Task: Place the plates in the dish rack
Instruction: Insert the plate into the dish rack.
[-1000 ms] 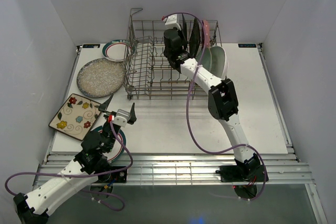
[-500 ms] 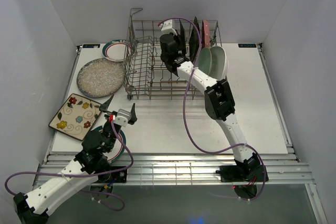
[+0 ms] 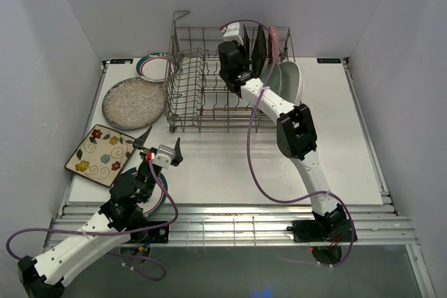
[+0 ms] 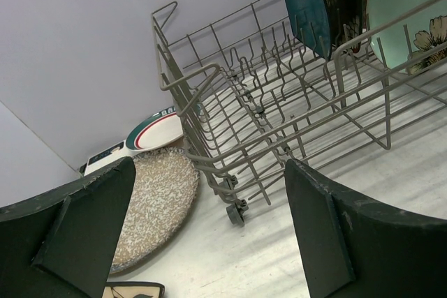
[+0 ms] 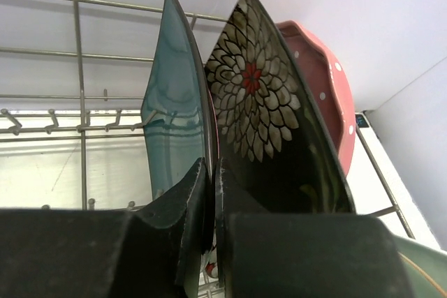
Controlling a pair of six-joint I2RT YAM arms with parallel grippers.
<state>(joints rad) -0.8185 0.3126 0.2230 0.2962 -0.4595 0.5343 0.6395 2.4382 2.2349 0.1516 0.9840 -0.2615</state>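
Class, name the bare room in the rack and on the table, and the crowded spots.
Free: rack tines left of the teal plate; table in front and right of it. Crowded: rack's right end; table's left, by the speckled plate and flowered plate.

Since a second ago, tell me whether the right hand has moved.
Yes. The right hand, shut on the teal plate, has dipped slightly at the back of the dish rack.

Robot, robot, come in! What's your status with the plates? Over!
Left end effector open, hovering near the flowered plate. Right end effector shut inside the dish rack, at the teal plate. Black floral plate crowds it close.
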